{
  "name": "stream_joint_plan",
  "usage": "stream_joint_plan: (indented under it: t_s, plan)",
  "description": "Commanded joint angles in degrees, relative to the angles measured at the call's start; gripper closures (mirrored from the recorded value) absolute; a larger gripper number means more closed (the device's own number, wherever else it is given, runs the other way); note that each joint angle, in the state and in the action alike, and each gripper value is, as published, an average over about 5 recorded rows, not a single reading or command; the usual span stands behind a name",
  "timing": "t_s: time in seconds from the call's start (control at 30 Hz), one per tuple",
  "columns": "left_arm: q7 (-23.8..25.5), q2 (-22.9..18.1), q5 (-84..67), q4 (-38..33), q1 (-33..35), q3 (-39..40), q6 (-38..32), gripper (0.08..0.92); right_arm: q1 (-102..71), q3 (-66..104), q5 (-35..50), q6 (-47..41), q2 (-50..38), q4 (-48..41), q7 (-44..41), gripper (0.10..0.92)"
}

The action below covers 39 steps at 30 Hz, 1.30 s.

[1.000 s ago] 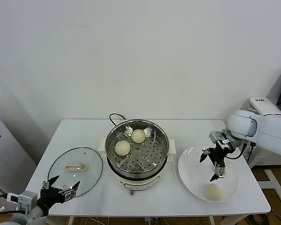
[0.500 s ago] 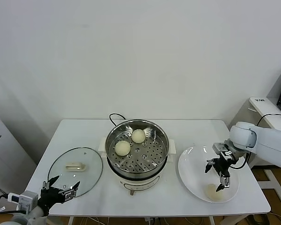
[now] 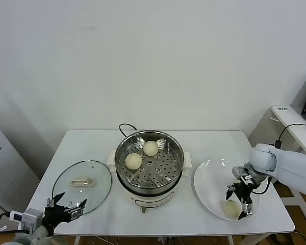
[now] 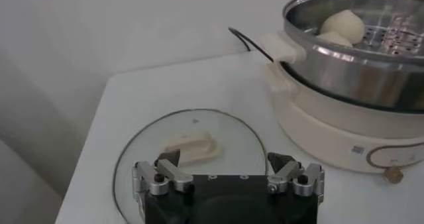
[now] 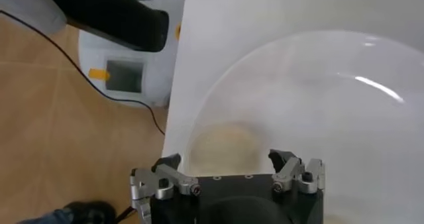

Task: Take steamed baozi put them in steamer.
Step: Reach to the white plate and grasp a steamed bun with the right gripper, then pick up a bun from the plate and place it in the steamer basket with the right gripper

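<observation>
The steamer stands mid-table with two steamed baozi on its perforated tray. A third baozi lies on the near part of the white plate. My right gripper is open and low over that bun, one finger on each side of it; in the right wrist view the baozi sits between the spread fingers of the gripper without visible contact. My left gripper is open and parked at the table's near left corner, holding nothing.
A glass lid with a cream handle lies flat left of the steamer, just ahead of the left gripper. A black cord runs behind the pot. The table's right edge is close to the plate.
My right gripper has come down and toward the table's front edge, from above the plate's middle to around the bun. The left arm has stayed put.
</observation>
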Motion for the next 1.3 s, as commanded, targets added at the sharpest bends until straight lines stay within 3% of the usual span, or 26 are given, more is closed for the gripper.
stream_joint_plan:
  t_s: [0.03,0.37,0.47,0.8,1.3]
  plan:
    - [0.02,-0.04,0.38,-0.24,-0.12,0.08,0.13,0.177,-3.74,2.71,-1.34,-0.22,0.04,-1.60,0.18,0.252]
    - [-0.13,-0.07,0.38,-0.63,-0.16,-0.11,0.26,0.177,-2.94,2.73,-0.66,-0.55,-0.05,-1.58,-0.60,0.500]
    - [-0.18,-0.06,0.37,-0.71,-0.21,-0.13,0.31,0.177,-0.43,1.88,-0.66,-0.38,-0.21,-1.01,-1.15,0.542]
    - [-0.33,0.47,0.28,-0.22,-1.24,0.06,0.96,0.177,19.76,-2.14,1.86,4.45,2.58,-0.96,-2.68,0.550]
    - [-0.51,1.04,0.24,-0.13,-1.63,0.44,1.22,0.177,22.45,12.89,5.27,28.53,21.64,-7.91,0.08,0.550]
